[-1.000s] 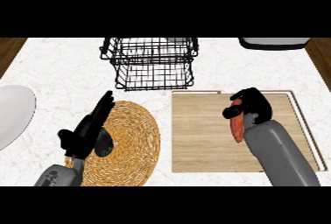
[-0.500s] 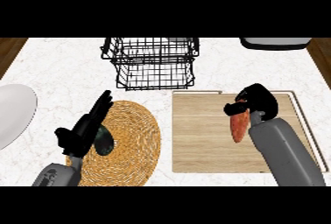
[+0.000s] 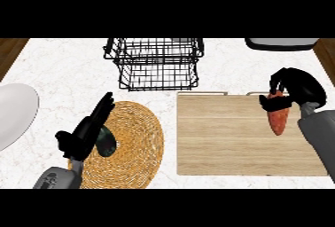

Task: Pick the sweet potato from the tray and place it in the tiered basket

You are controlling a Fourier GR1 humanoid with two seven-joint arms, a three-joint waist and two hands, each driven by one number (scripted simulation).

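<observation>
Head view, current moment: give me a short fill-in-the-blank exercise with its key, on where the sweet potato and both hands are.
1. The right hand is curled round the ____ end of the sweet potato.
2. The sweet potato shows over the wooden ____.
3. The left hand, fingers straight, shows over the woven ____.
4. The tiered basket stands at the counter's ____ edge.

Missing words: upper; tray; mat; far

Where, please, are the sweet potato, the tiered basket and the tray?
sweet potato [image 3: 279, 122]: head view, on its orange body below the right hand.
tiered basket [image 3: 157, 66]: head view, on its front wires.
tray [image 3: 222, 142]: head view, on bare wood.
</observation>
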